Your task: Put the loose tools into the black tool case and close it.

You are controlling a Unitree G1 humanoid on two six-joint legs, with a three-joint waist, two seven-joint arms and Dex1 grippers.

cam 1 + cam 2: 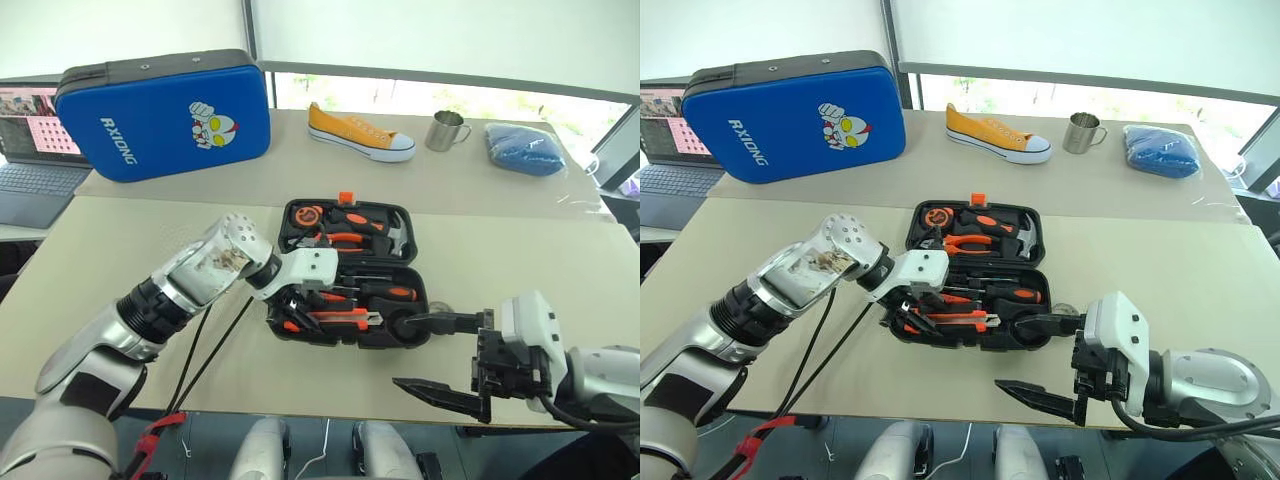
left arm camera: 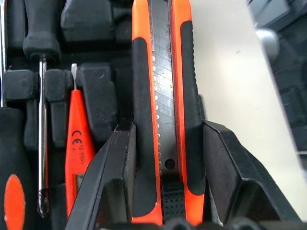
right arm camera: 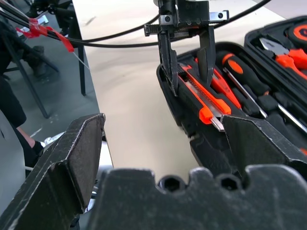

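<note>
The black tool case (image 1: 412, 222) lies open on the beige table, its orange latch (image 1: 346, 198) at the far side. My left gripper (image 1: 300, 305) reaches in from the left and is shut on the black-and-orange utility knife (image 2: 165, 96), which lies along the case's front slot (image 3: 204, 98). Beside it in the near half lie a thin orange tester pen (image 2: 79, 143) and screwdrivers (image 3: 244, 72). A small grey round thing, seemingly the tape roll (image 1: 1064, 311), sits on the table at the case's right side. My right gripper (image 1: 400, 352) is open at the case's front right corner, holding nothing.
The case's lid half holds orange-handled pliers (image 1: 345, 238), a hammer and a tape measure. A blue cartoon-printed zip case (image 1: 165, 115), a yellow shoe (image 1: 360, 132), a metal mug (image 1: 445, 130) and a blue bundle (image 1: 525, 148) stand at the back. The table's front edge runs just under my right gripper.
</note>
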